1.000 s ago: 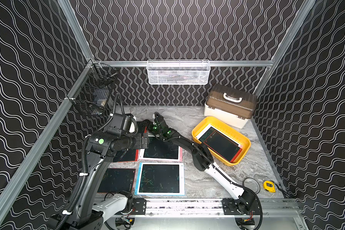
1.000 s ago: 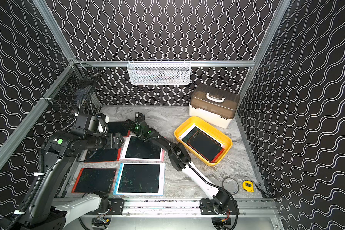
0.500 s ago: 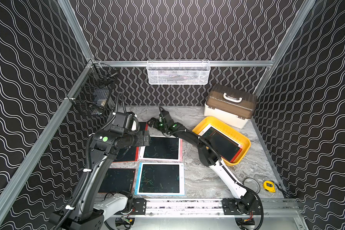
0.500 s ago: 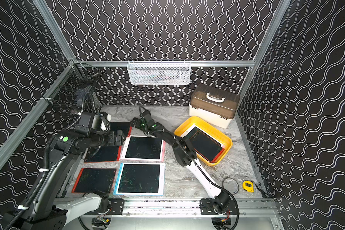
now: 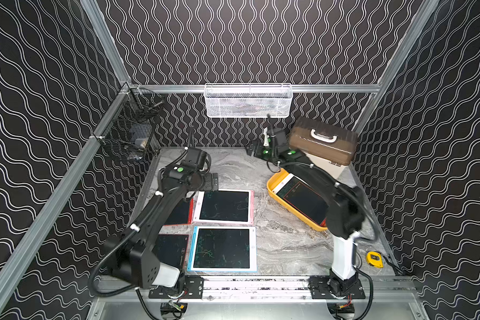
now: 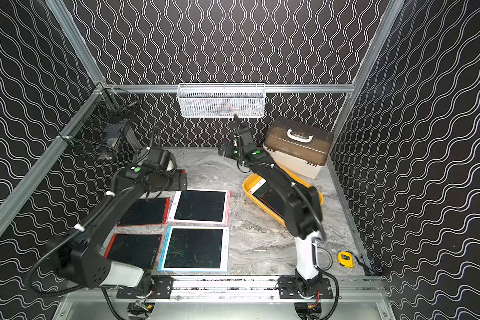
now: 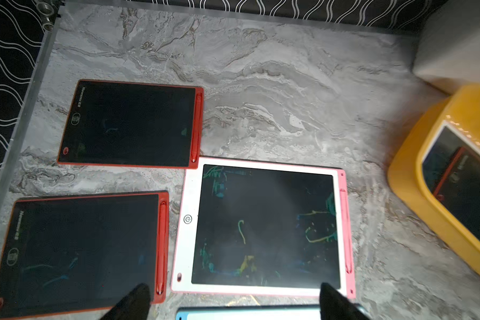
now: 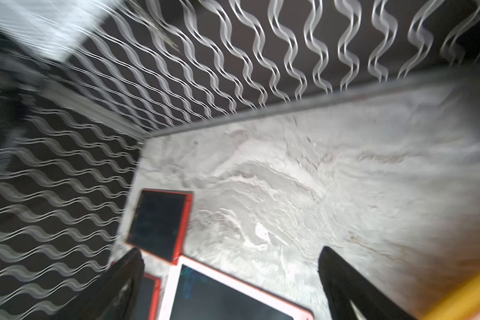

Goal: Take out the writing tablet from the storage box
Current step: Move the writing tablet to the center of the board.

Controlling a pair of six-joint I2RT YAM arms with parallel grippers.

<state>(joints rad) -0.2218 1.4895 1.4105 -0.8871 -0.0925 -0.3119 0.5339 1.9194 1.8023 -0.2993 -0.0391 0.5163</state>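
The yellow storage box (image 5: 272, 185) (image 6: 261, 206) sits right of centre, partly under my right arm. A red-framed dark writing tablet (image 5: 305, 203) (image 6: 272, 199) lies in it on top of a white-framed one. My right gripper (image 5: 251, 151) (image 8: 230, 266) hovers open and empty near the back wall, beyond the box's far corner. The box rim (image 8: 466, 293) shows beside one finger. My left gripper (image 5: 212, 181) (image 7: 234, 302) is open and empty above the pink tablet's (image 7: 263, 227) near edge, left of the box (image 7: 416, 177).
Several tablets lie flat at left: three red (image 5: 178, 213) (image 5: 171, 249), one pink (image 5: 223, 206), one blue (image 5: 222, 249). A cream case with brown lid (image 5: 323, 144) stands behind the box. A white mesh basket (image 5: 247, 101) hangs on the back wall, a black wire basket (image 5: 130, 133) at left. A yellow tape measure (image 5: 374, 259) lies front right.
My right arm has swung from over the left tablets to the back, near the cream case, covering part of the box. The left arm has shifted slightly right. Both grippers stay open.
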